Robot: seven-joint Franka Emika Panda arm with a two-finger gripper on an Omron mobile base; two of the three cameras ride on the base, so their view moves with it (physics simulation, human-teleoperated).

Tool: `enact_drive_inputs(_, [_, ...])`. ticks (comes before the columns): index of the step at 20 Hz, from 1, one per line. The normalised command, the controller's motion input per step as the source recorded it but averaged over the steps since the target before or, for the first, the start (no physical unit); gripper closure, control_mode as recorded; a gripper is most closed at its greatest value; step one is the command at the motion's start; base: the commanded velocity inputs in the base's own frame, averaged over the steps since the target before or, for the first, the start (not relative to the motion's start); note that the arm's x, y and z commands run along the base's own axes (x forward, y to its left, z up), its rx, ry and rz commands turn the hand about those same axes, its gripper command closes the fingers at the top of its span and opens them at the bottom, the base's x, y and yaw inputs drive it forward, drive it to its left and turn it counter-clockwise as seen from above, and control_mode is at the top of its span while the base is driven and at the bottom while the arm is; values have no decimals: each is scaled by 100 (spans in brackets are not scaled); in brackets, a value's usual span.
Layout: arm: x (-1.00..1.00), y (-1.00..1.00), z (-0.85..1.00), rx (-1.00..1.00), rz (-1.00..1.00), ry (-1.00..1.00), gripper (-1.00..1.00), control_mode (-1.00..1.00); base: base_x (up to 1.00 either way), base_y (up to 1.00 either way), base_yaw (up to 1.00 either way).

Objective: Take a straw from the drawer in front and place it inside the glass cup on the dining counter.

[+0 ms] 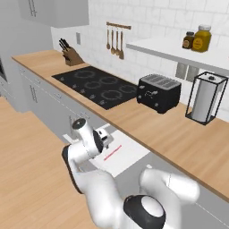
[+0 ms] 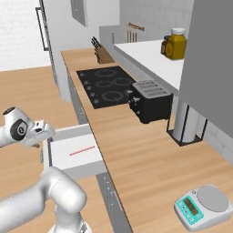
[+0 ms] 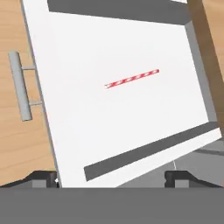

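Straw (image 3: 131,78) alone in open drawer (image 3: 87,122), toaster (image 1: 159,92) on counter above, pincer (image 3: 112,177) wide open, empty

- Looking down into the open drawer (image 3: 87,131), white inside, tilted across the frame.
- Straw (image 3: 132,78) lying flat on the white floor, red-and-white striped, near the middle, well apart from every wall, one end slightly higher toward the right.
- Grey walls of the drawer along the top, down the right side and across the lower part.
- Slim grey bar handle (image 3: 19,85) at the left, standing off the drawer front on two short posts, over light-wood floor (image 3: 13,144).
- Gripper (image 3: 111,178) spread wide, dark fingertips (image 3: 43,179) at the bottom corners, holding nothing, above the drawer's near edge.
- Strip of wood surface (image 3: 205,48) at the right edge.
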Motion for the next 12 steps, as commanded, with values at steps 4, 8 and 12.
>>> enact_drive_inputs(4, [58, -65, 4, 20, 0, 10, -100, -100, 0, 0, 0])
enact_drive_inputs(8, [58, -11, -33, 8, 0, 15, -100, -100, 0, 0, 0])
enact_drive_inputs(12, [45, 0, -29, 7, 0, 16, -100, -100, 0, 0, 0])
